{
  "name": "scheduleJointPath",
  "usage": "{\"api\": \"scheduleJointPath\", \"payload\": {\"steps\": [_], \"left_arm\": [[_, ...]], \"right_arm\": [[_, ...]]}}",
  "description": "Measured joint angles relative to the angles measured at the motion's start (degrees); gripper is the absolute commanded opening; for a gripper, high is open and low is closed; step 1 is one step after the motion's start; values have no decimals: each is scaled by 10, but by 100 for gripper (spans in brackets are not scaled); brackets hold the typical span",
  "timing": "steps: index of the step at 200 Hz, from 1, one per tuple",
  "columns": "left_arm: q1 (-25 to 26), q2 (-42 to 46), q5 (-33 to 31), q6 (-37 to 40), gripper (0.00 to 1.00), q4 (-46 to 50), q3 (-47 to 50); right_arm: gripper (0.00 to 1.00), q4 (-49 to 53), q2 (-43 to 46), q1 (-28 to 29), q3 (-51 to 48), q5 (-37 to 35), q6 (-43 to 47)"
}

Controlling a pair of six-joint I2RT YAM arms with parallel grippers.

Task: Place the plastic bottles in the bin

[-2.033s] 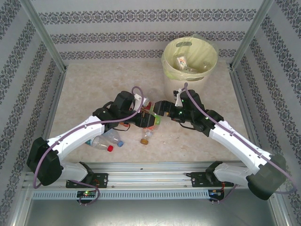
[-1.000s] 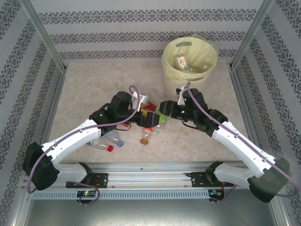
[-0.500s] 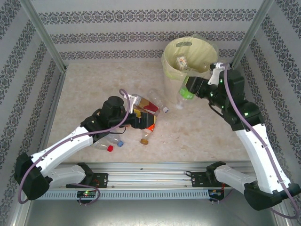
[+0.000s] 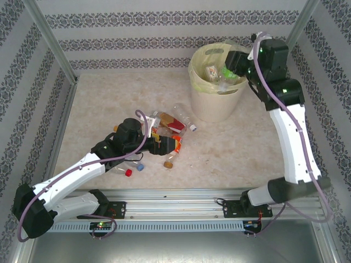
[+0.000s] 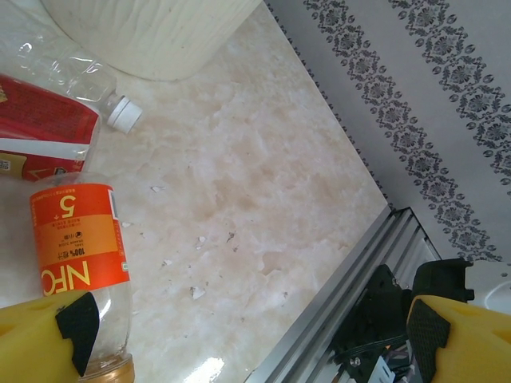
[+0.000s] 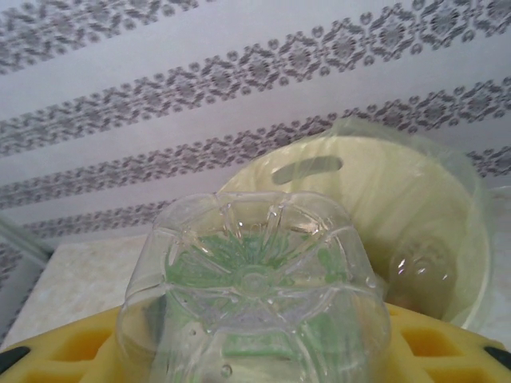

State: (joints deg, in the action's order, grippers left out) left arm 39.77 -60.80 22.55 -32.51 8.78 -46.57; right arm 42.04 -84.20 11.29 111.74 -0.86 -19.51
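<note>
we are gripping a green-labelled bottle (image 6: 254, 279) in our right gripper (image 4: 229, 71) over the bin (image 4: 216, 107). our left gripper (image 5: 249, 331) is gaping wide and empty above the marbled beige bench (image 4: 230, 148), with striped floral wallpaper (image 4: 137, 33) enclosing us.

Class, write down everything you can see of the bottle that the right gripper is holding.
The bottle is clear, thin plastic, with a green label showing through its wall. The right wrist view looks straight at its petal-shaped, ribbed base, which appears undented. The right gripper clamps it between yellow fingers and holds it in the air over the open mouth of the bin. Nothing else can be seen touching it.
</note>
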Motion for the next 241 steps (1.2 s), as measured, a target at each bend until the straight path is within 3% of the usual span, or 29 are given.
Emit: {"api": "scheduleJointPath", "payload": {"steps": [61, 111, 204, 241], "left_arm": [[0, 1, -5, -12, 100, 0, 1], [0, 34, -24, -19, 100, -2, 11], [0, 101, -83, -20, 100, -42, 55], [0, 101, -89, -14, 100, -40, 55]], "right_arm": [[56, 19, -153, -22, 139, -28, 19], [60, 48, -229, -22, 164, -26, 31], [98, 49, -210, -20, 77, -12, 45], [98, 40, -148, -5, 37, -1, 47]]}}
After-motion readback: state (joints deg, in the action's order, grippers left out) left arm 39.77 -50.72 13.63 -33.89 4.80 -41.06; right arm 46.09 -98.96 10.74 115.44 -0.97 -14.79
